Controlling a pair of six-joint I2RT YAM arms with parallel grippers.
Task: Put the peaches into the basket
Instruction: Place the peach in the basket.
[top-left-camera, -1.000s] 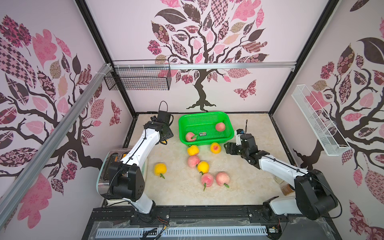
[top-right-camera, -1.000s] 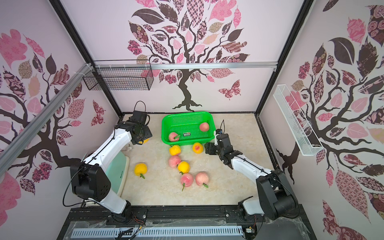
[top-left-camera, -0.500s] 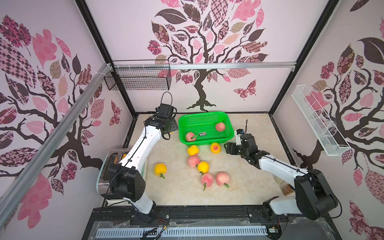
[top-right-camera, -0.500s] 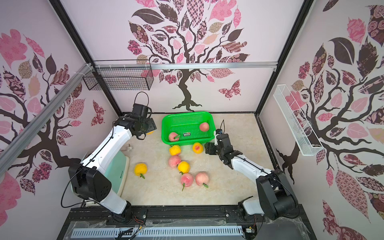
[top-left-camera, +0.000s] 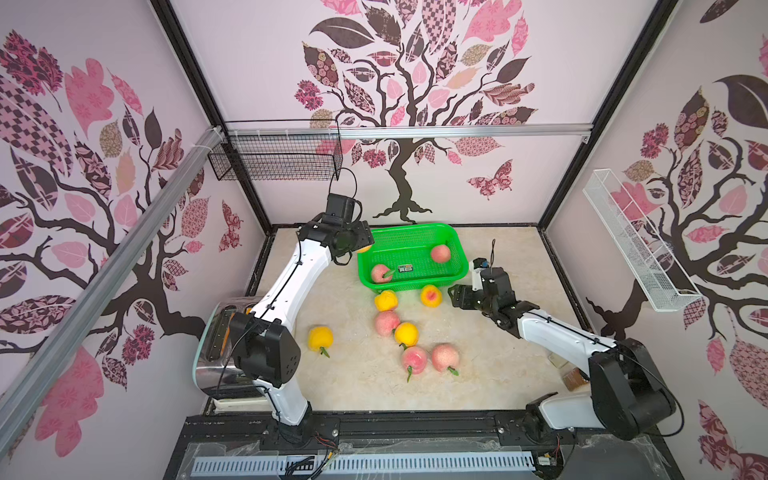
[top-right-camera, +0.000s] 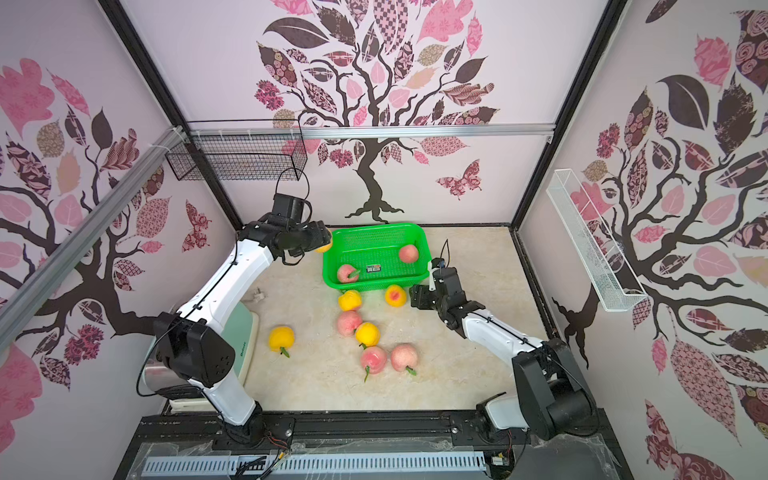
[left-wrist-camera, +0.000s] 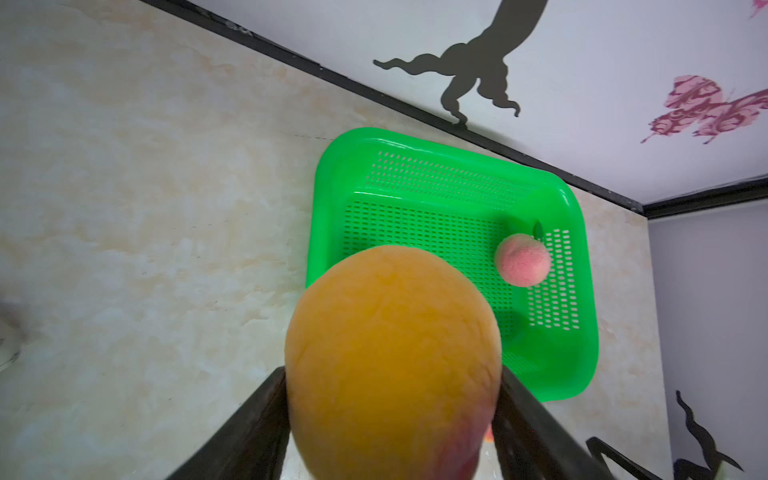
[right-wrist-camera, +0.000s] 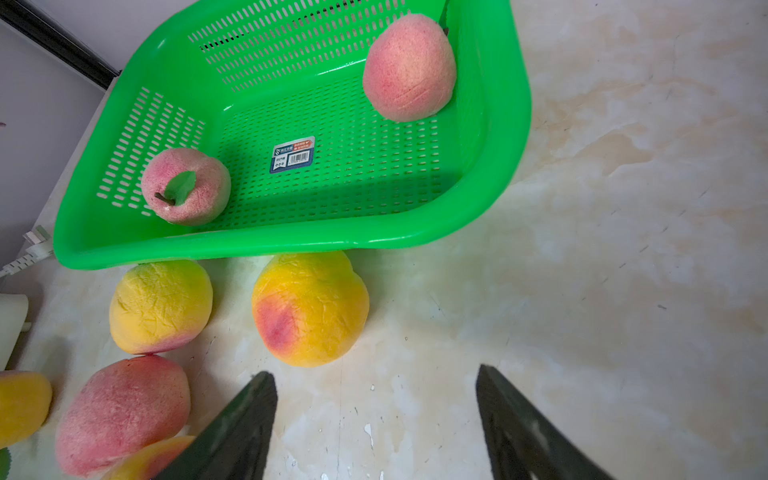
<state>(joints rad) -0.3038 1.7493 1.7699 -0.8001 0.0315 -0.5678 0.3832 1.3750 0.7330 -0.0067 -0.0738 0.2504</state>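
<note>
Evidently, the left hand (top-left-camera: 352, 240) gripped a yellow peach (left-wrist-camera: 390, 357) at the rim of the basket (top-left-camera: 409, 286); it was best carried well inside before letting go. The right hand (top-left-camera: 454, 296) stood wide and empty beside the basket.

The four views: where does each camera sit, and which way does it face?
Top views: high at the robot's end, facing down toward the back wall; both show left arm, right arm, green basket.
Left wrist: on the left arm, past the left fingers, shut on a yellow peach, down into the basket.
Right wrist: low, past the open right fingers, toward the basket's near wall.
Both wrist views share one pink peach inside.
</note>
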